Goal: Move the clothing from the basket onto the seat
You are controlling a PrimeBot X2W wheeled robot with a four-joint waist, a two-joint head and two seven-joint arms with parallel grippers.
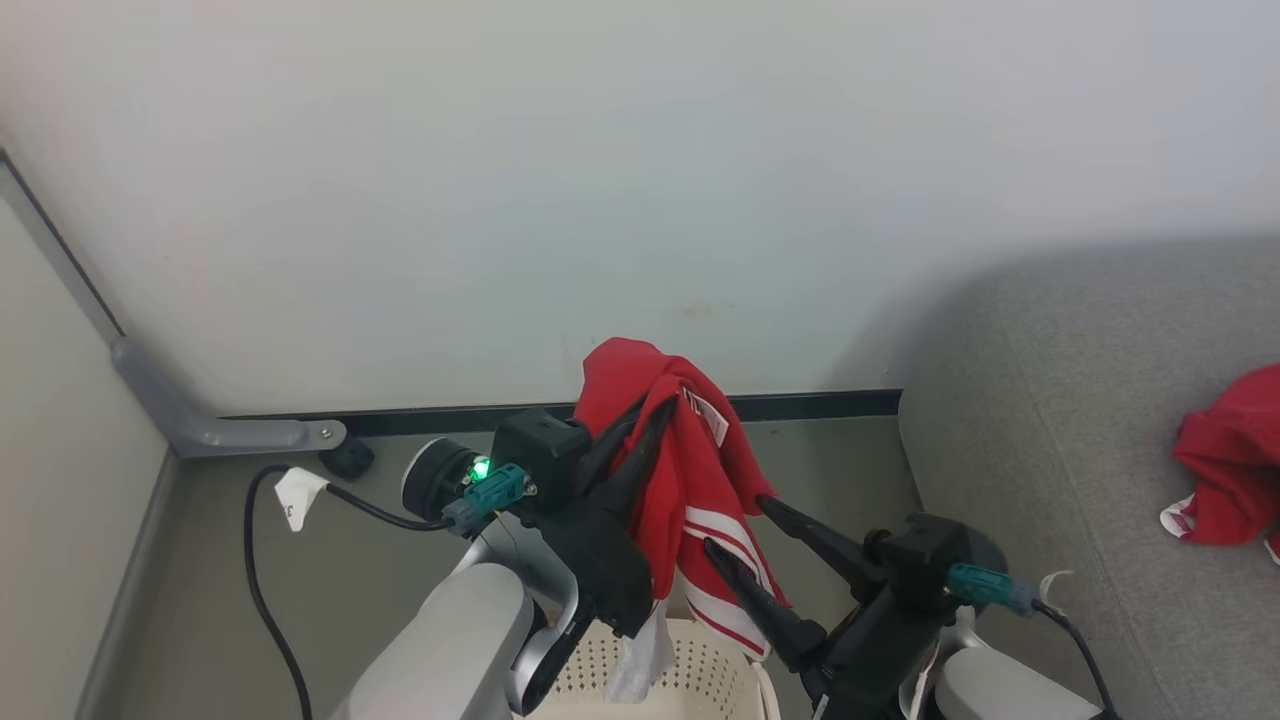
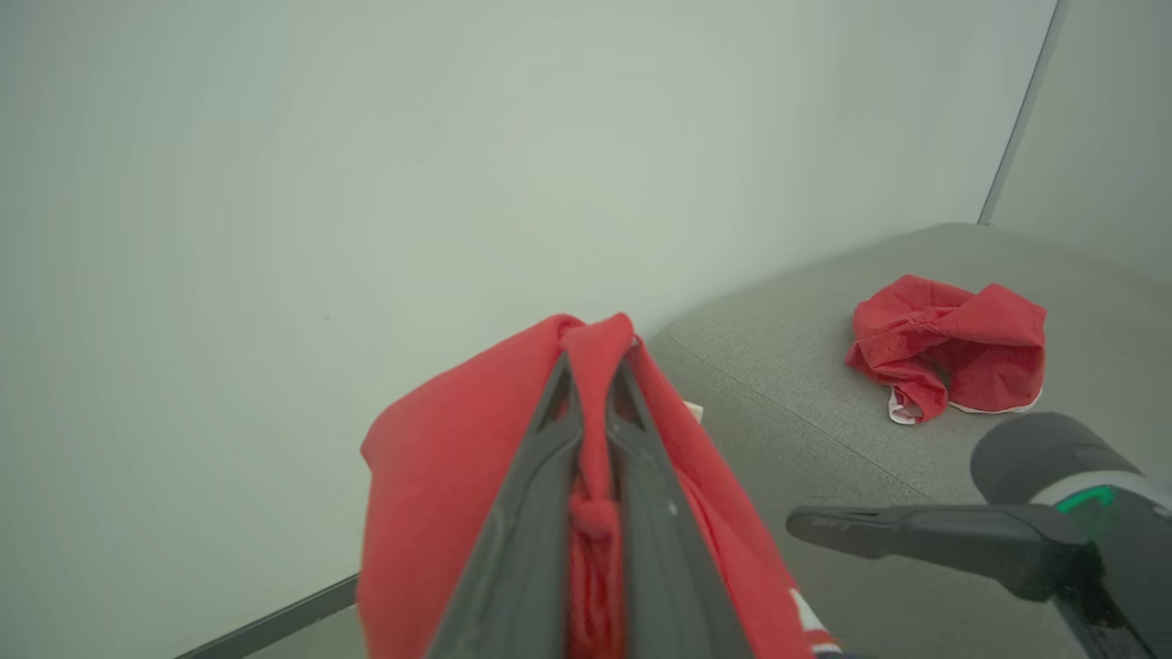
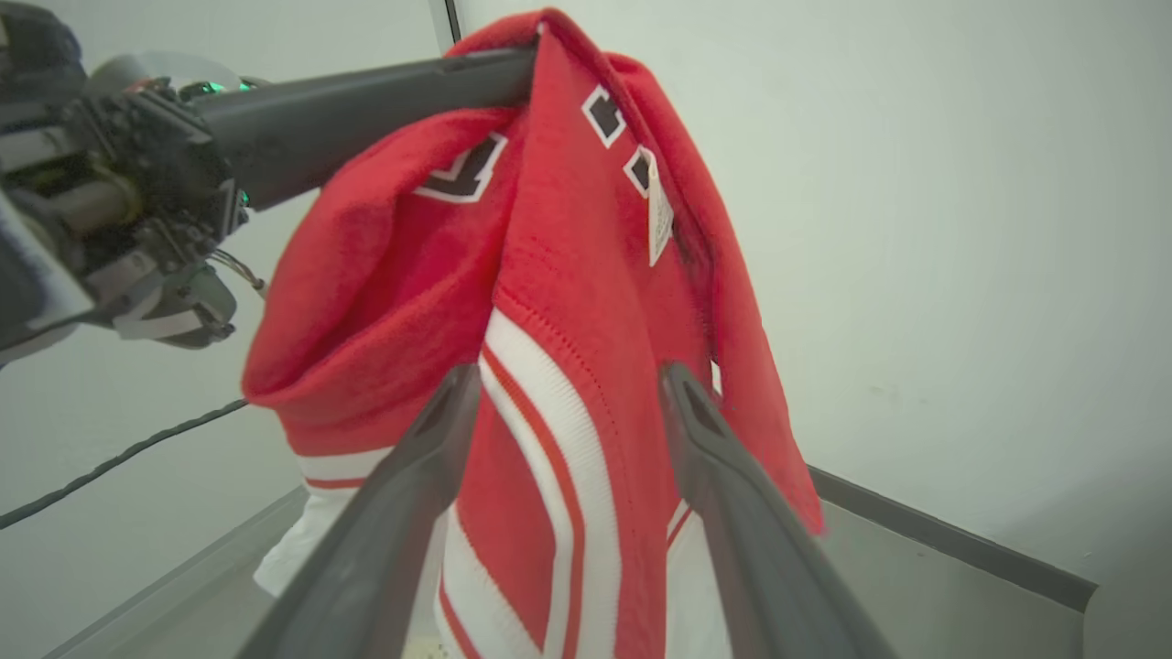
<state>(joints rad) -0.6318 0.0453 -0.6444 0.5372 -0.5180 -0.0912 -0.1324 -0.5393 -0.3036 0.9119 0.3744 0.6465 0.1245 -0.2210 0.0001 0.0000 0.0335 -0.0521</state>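
My left gripper [image 1: 648, 412] is shut on the top fold of a red clothing piece [image 1: 695, 470] with white stripes and holds it up in the air above the basket [image 1: 700, 680]. Its dark fingers [image 2: 632, 476] pinch the red cloth [image 2: 439, 476] between them. My right gripper [image 1: 738, 525] stands open just right of the hanging cloth. Its two fingertips [image 3: 682, 394] flank the striped lower part of the clothing [image 3: 568, 275]; contact is unclear. A second red clothing piece [image 1: 1235, 460] lies crumpled on the grey seat [image 1: 1050, 400] to the right.
A pale wall with a black skirting strip [image 1: 820, 405] closes the space behind. A black cable [image 1: 255, 560] runs over the grey floor at the left, near a grey metal bracket [image 1: 200, 425]. The seat [image 2: 778, 366] has bare room around the clothing [image 2: 952, 343] lying on it.
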